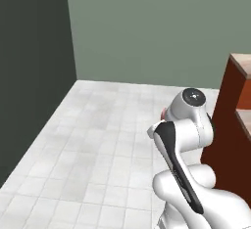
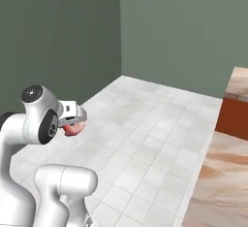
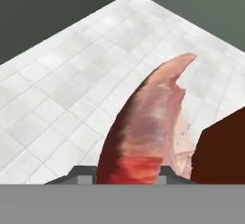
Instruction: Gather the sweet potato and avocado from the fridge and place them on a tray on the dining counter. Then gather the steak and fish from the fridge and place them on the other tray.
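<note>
My gripper (image 3: 124, 173) is shut on the steak (image 3: 148, 127), a flat red-pink slab with a pale fatty edge that stands up between the two dark fingertips (image 3: 82, 172). In the right base view the steak (image 2: 72, 129) hangs as a small pink lump under the gripper (image 2: 75, 120), held out over the tiled floor to the left of the dining counter (image 2: 220, 172). In the left base view a sliver of the steak (image 1: 163, 111) peeks out behind the arm's upper joint. The dining counter (image 1: 230, 120) shows its red-brown wood front at the right edge.
White tiled floor (image 1: 98, 140) spreads ahead and to the left. Grey-green walls (image 1: 147, 27) meet in a corner at the far side, with a darker wall (image 1: 29, 76) on the left. The counter's beige marbled top (image 2: 240, 83) runs along the right.
</note>
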Tool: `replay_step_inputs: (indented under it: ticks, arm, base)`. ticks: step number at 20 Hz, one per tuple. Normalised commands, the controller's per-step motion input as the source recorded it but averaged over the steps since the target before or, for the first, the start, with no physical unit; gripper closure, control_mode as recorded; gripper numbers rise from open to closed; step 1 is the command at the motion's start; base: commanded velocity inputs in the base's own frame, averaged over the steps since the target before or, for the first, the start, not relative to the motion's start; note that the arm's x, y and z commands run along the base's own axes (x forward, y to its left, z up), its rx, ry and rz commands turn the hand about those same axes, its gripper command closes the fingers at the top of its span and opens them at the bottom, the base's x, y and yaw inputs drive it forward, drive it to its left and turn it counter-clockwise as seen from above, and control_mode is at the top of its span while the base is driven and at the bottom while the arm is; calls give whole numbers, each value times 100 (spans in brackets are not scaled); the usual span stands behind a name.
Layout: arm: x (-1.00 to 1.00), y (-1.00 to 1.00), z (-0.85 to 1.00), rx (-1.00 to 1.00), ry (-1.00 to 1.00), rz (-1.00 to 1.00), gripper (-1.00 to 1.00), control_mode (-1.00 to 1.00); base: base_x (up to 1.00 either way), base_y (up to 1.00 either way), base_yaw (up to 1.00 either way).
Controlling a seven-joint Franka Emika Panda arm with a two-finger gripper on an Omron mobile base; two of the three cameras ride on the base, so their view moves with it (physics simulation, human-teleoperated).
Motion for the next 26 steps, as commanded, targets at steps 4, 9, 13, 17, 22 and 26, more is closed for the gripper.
replay_step_inputs:
  ticks: [4, 9, 13, 17, 22, 26]
  arm:
    - [0, 0, 0, 0, 0, 0, 100, 100]
    - [0, 0, 0, 0, 0, 0, 100, 100]
    - [0, 0, 0, 0, 0, 0, 100, 100]
    - [0, 0, 0, 0, 0, 0, 100, 100]
    - [0, 0, 0, 0, 0, 0, 100, 100]
    - [0, 0, 0, 0, 0, 0, 100, 100]
  base:
    - [72, 33, -52]
    - [76, 35, -51]
    - [78, 36, -51]
    - [80, 38, -49]
    - [83, 46, -48]
    - [86, 54, -47]
